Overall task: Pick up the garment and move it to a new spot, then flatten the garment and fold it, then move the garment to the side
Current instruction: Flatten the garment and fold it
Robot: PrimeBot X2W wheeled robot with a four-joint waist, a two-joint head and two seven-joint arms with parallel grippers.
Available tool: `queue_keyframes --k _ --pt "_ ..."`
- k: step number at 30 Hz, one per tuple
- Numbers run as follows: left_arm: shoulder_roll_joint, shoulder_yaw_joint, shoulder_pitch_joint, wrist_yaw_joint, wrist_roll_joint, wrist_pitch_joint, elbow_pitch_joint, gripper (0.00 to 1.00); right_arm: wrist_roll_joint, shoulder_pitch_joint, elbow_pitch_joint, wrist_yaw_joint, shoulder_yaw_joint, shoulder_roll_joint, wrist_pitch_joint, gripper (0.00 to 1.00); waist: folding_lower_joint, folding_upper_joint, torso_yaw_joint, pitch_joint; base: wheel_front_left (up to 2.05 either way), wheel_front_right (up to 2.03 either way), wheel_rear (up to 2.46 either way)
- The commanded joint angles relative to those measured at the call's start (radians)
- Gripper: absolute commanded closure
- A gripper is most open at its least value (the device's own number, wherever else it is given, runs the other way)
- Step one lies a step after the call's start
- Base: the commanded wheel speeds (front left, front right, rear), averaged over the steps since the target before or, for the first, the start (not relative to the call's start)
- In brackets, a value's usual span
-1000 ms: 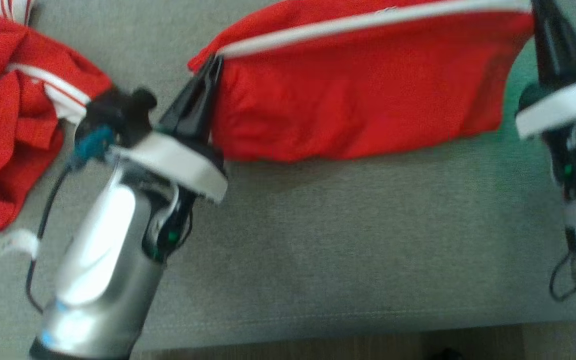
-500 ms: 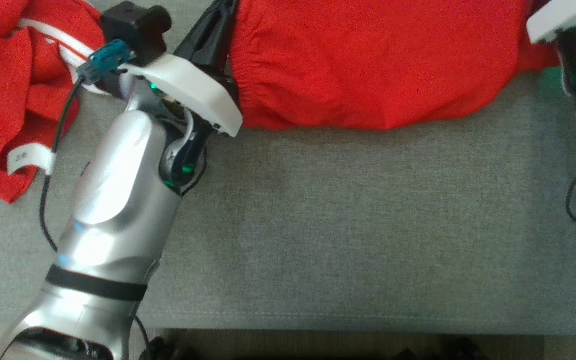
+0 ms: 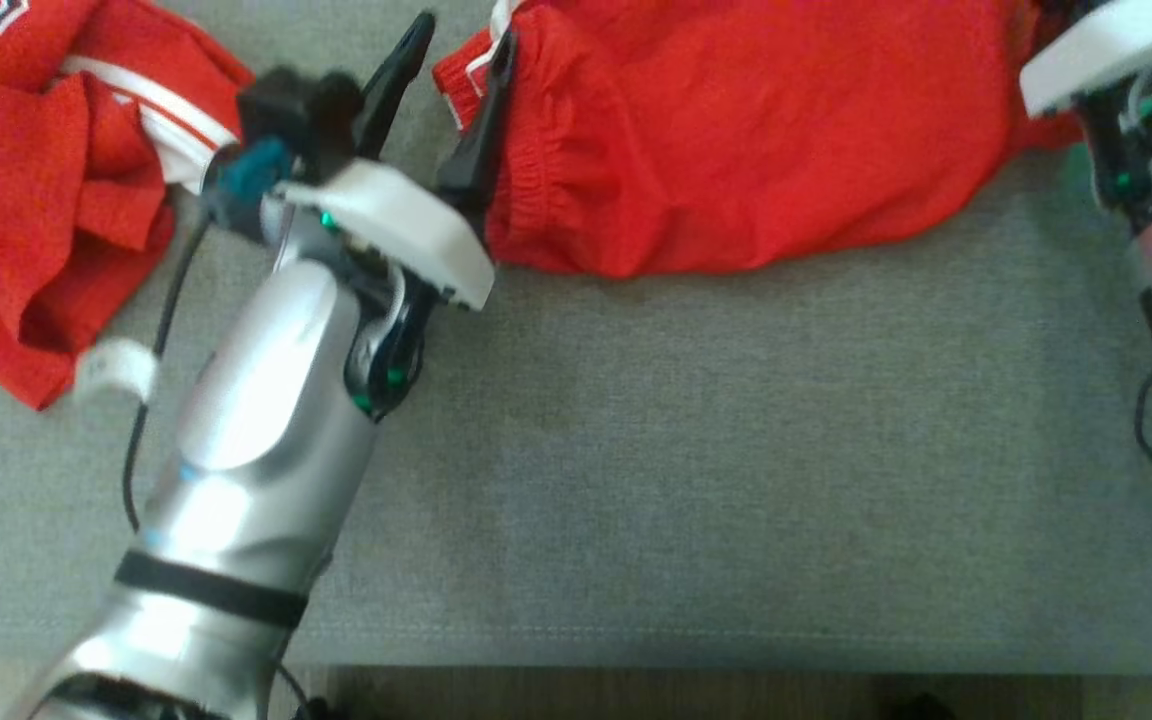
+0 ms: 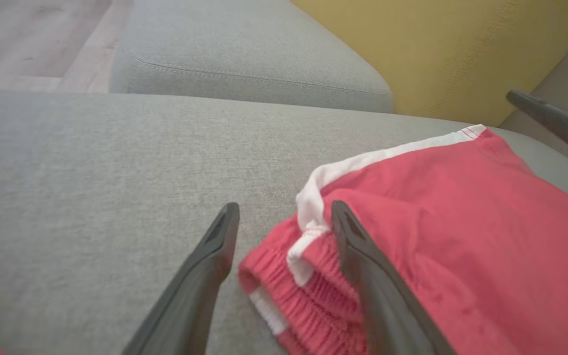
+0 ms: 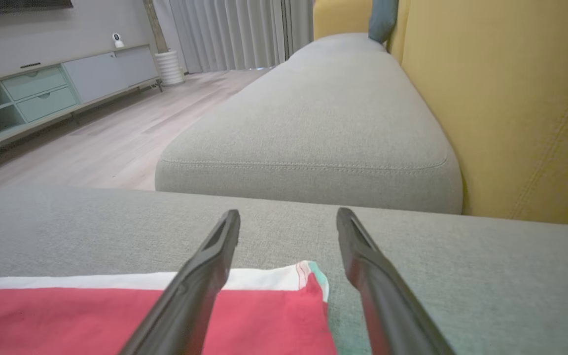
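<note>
On the grey sofa seat (image 3: 736, 450), a pair of red shorts (image 3: 756, 130) lies spread across the far side, from the middle toward the right. Its white side stripe runs along the far edge. The left gripper (image 4: 285, 212) sits at the left end of the shorts with its two dark fingers spread apart. The gathered elastic waistband corner lies between them, and the right-hand finger crosses over the red cloth. Whether either finger touches the fabric cannot be told. The right gripper (image 5: 289, 214) is at the right end of the shorts, its fingers also wide apart and holding nothing. One finger is over the striped corner and the other over bare cushion. A second red garment (image 3: 26, 200) with white trim lies crumpled at the far left, apart from the shorts. A yellow back cushion (image 5: 511, 98) rises behind the seat.
</note>
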Motion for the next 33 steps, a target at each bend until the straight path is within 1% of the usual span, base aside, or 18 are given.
queue_keyframes --k 1,4,8,16,20,25,33 --pt "0.032 0.030 0.030 0.022 0.011 -0.029 -0.043 0.00 -0.009 0.060 -0.041 -0.001 0.003 -0.008 -0.018 0.00 0.0000 0.0000 -0.019 -0.035 0.00 0.00 0.00" --pt "0.050 0.058 0.078 0.064 0.021 -0.059 -0.094 0.00 -0.027 0.116 -0.103 -0.001 -0.026 -0.015 -0.026 0.00 0.0000 0.0000 -0.038 -0.067 0.00 0.00 0.00" --pt "0.076 0.100 0.137 0.112 0.043 -0.075 -0.190 0.00 -0.073 0.224 -0.232 -0.001 -0.113 -0.011 -0.028 0.00 0.0000 0.0000 -0.061 -0.112 0.00 0.00 0.00" --pt "0.128 0.156 0.245 0.175 0.095 -0.079 -0.332 0.00 -0.179 0.476 -0.448 -0.001 -0.228 0.050 -0.028 0.00 0.0000 0.0000 -0.099 -0.176 0.00 0.00 0.00" --pt "0.141 0.165 0.311 0.195 0.117 -0.079 -0.381 0.00 -0.219 0.586 -0.542 -0.001 -0.274 0.081 -0.003 0.00 0.0000 0.0000 -0.111 -0.197 0.00 0.00 0.00" --pt "0.144 0.190 0.402 0.215 0.129 -0.080 -0.433 0.00 -0.263 0.707 -0.655 -0.001 -0.330 0.128 0.044 0.00 0.0000 0.0000 -0.122 -0.215 0.00 0.00 0.00" --pt "0.134 0.217 0.476 0.215 0.134 -0.080 -0.465 0.00 -0.299 0.804 -0.766 -0.001 -0.364 0.166 0.100 0.00 0.0000 0.0000 -0.127 -0.224 0.00 0.00 0.00"
